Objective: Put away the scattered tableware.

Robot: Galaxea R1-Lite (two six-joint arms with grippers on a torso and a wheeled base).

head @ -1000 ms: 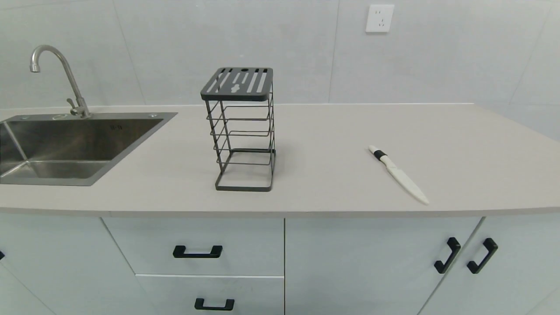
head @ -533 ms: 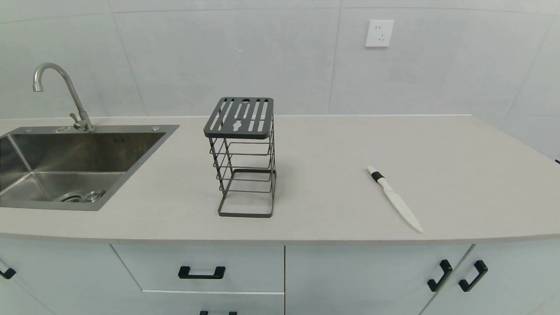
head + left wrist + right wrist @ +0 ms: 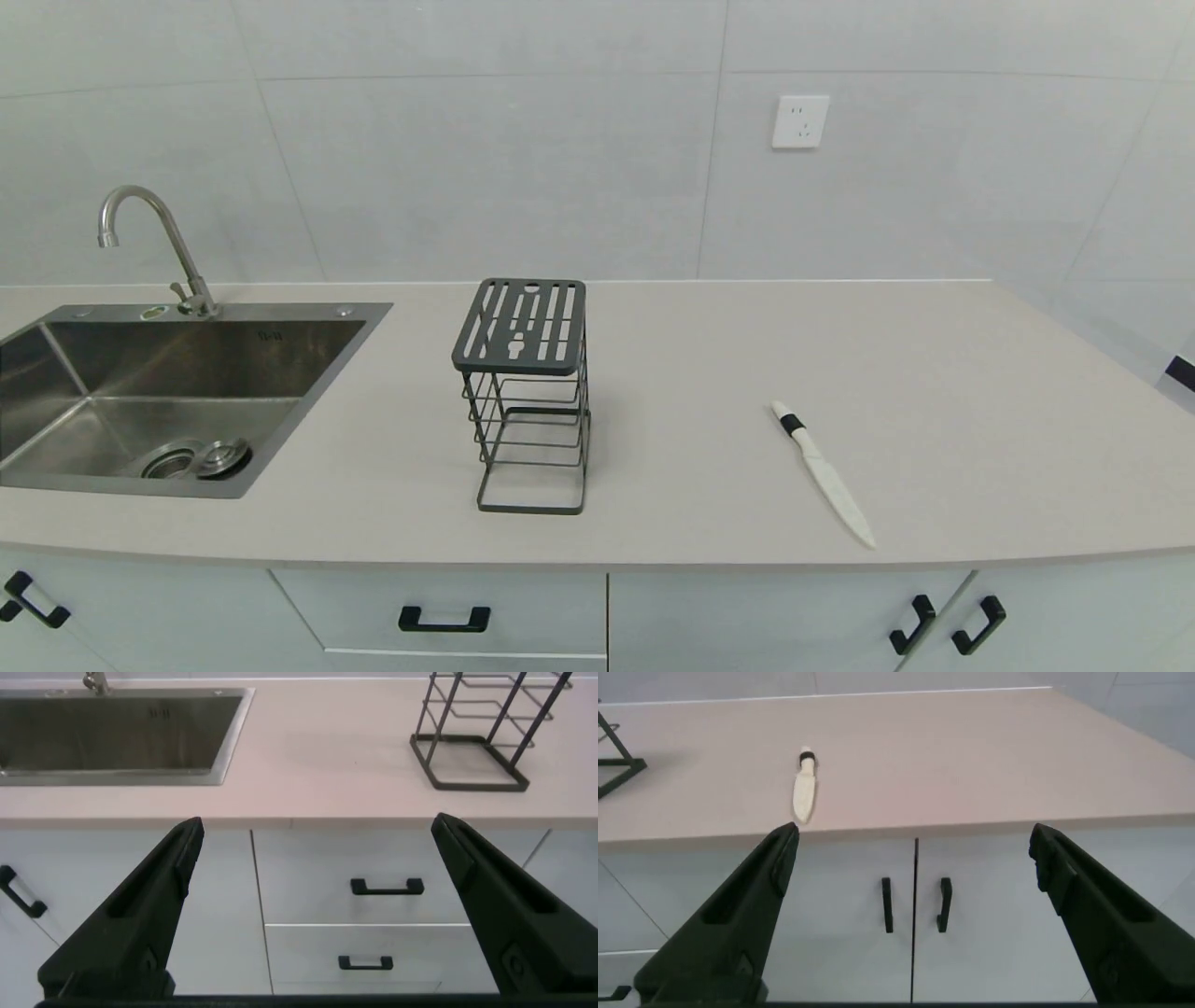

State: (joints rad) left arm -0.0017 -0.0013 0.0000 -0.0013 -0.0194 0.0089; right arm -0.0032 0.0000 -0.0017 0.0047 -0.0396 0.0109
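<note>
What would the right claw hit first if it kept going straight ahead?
Probably the front of the countertop or the cabinet doors just under it, by the two black handles. The open right gripper aims lower than the white knife, though depth is hard to judge.

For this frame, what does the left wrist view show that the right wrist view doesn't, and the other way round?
Left wrist view, not the right: the sink, the drawers, the left gripper with jaws open. Right wrist view, not the left: the knife lying flat on the countertop, the cabinet doors, the right gripper with jaws open. Both: the countertop and part of the base of the rack.
</note>
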